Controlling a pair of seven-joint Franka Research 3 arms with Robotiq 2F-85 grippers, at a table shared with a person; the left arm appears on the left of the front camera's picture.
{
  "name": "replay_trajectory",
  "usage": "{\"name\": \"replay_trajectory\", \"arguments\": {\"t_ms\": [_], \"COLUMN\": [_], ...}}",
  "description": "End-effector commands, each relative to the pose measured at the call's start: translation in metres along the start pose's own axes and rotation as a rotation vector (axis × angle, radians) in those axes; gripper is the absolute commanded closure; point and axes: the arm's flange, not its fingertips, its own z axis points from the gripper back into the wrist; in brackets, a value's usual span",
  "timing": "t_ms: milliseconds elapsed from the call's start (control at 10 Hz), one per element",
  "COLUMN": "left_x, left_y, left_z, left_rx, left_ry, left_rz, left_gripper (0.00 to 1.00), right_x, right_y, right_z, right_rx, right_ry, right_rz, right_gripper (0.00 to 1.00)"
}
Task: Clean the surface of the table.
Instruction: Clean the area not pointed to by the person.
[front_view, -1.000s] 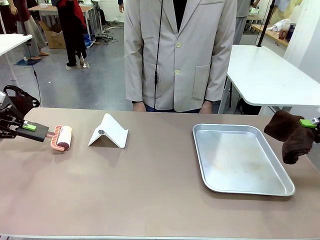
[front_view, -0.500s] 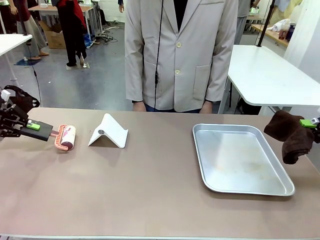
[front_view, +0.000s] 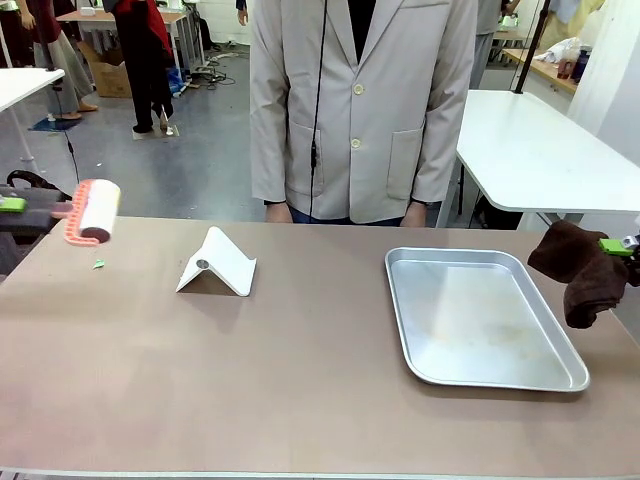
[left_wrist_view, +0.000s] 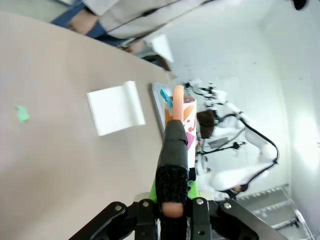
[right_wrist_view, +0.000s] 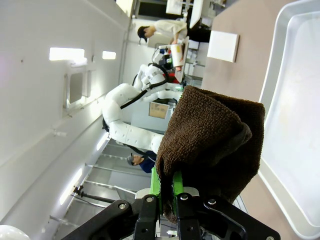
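Observation:
The brown table (front_view: 300, 390) spreads across the front view. At its far left my left gripper (front_view: 14, 206) is shut on the handle of a pink lint roller (front_view: 93, 212), held in the air above the table's corner. In the left wrist view the left gripper (left_wrist_view: 172, 212) clamps the roller's dark handle, and the roller (left_wrist_view: 182, 117) points away over the table (left_wrist_view: 55, 165). A small green scrap (front_view: 98, 264) lies on the table below it. At the right edge my right gripper (front_view: 620, 246) is shut on a hanging dark brown cloth (front_view: 577, 272); the right wrist view shows the cloth (right_wrist_view: 215, 135) draped over the right gripper (right_wrist_view: 167, 197).
A white folded stand (front_view: 217, 263) sits left of centre. A silver metal tray (front_view: 480, 320) lies on the right half. A person in a pale jacket stands at the far edge, with both hands hanging behind it. A white table (front_view: 540, 150) stands behind right.
My left gripper has lifted the lint roller off the table, up and to the left. A green scrap now shows where it rolled. The right arm and cloth have not moved.

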Motion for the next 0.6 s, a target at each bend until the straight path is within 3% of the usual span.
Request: {"name": "replay_trajectory", "arguments": {"t_ms": [0, 200, 300, 500], "left_x": [-0.018, -0.045, -0.059, -0.09], "left_y": [-0.003, -0.011, -0.008, 0.019], "left_z": [0.015, 0.046, 0.063, 0.095], "left_rx": [-0.079, -0.098, -0.069, -0.008], "left_ry": [0.053, 0.075, 0.033, -0.004], "left_rz": [0.009, 0.04, 0.052, 0.13], "left_gripper": [0.78, 0.78, 0.78, 0.78], "right_x": [0.004, 0.004, 0.004, 0.004], "right_y": [0.006, 0.006, 0.006, 0.006], "right_z": [0.0, 0.0, 0.0, 0.0], "right_rx": [0.015, 0.015, 0.015, 0.015], "right_ry": [0.004, 0.004, 0.004, 0.004], "right_rz": [0.005, 0.005, 0.005, 0.005], "right_gripper": [0.89, 0.89, 0.89, 0.89]}}
